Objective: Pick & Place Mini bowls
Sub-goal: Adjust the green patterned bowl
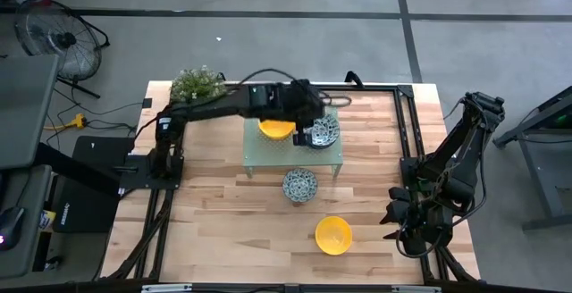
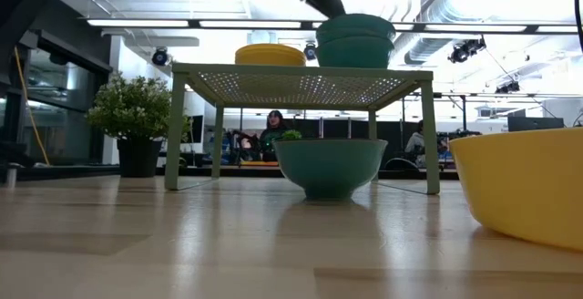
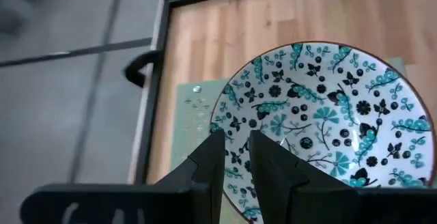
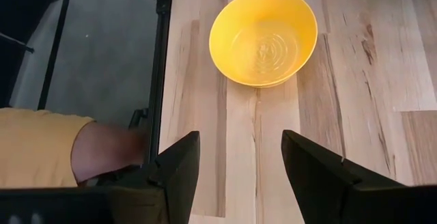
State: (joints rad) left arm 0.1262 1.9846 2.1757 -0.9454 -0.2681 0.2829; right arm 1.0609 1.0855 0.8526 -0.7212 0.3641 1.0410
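Wooden surface (image 1: 223,213) carries a pale green perforated stand (image 1: 259,154). Above it the left gripper (image 3: 232,157) has its jaws nearly closed, empty and just over a patterned bowl (image 3: 328,115) that sits on the stand; a yellow bowl (image 1: 276,129) rests just beside those jaws. Another patterned bowl (image 1: 300,184) lies on the surface in front of the stand. Off at the edge, the right gripper (image 4: 239,149) waits with jaws half open and empty, a second yellow bowl (image 4: 263,36) just ahead of them.

Left gripper (image 1: 313,134) reaching out mid-table, fingers nearly together; right gripper (image 4: 239,159) parked at the edge, fingers apart.
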